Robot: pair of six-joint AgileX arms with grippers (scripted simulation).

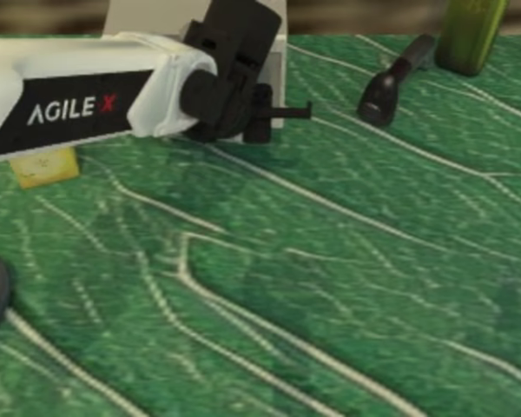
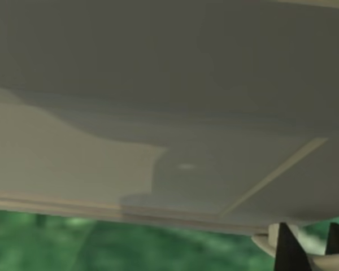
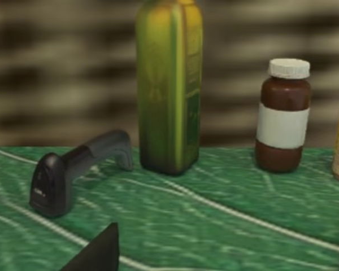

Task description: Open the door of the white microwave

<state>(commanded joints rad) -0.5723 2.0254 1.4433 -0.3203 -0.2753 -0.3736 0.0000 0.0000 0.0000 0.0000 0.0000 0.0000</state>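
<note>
boxy off-white microwave (image 1: 273,65) sits at the table's far edge, left of centre in top view, mostly hidden by the arm. its door can't be made out; left wrist view shows only a plain off-white panel up close.

The only text that can be read is "AGILE X", on the black panel of the left arm (image 1: 78,104) in the top view; the letters are white and the X is red. The green bottle (image 3: 169,84) carries a label in the right wrist view, but its print is too small to read. The white band on the brown jar (image 3: 282,124) is blank. The scanner (image 3: 73,175) has a small mark that I cannot read.
</note>
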